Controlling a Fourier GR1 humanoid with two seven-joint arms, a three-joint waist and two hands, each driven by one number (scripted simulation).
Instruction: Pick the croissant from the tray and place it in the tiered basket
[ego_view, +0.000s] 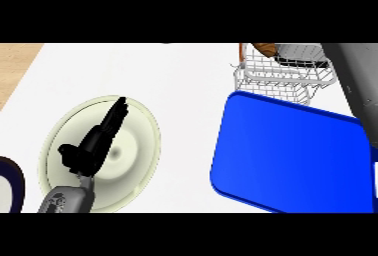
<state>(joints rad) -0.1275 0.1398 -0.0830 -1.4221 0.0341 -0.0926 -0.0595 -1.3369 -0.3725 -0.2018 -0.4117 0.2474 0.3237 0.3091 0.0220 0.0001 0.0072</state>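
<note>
Left hand (92, 145) open over plate (144, 150)

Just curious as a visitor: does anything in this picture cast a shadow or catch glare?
Head view: the blue tray shows flat, even colour without glare; the cream plate shades softly toward its centre; the left hand above it casts no distinct shadow.
</note>
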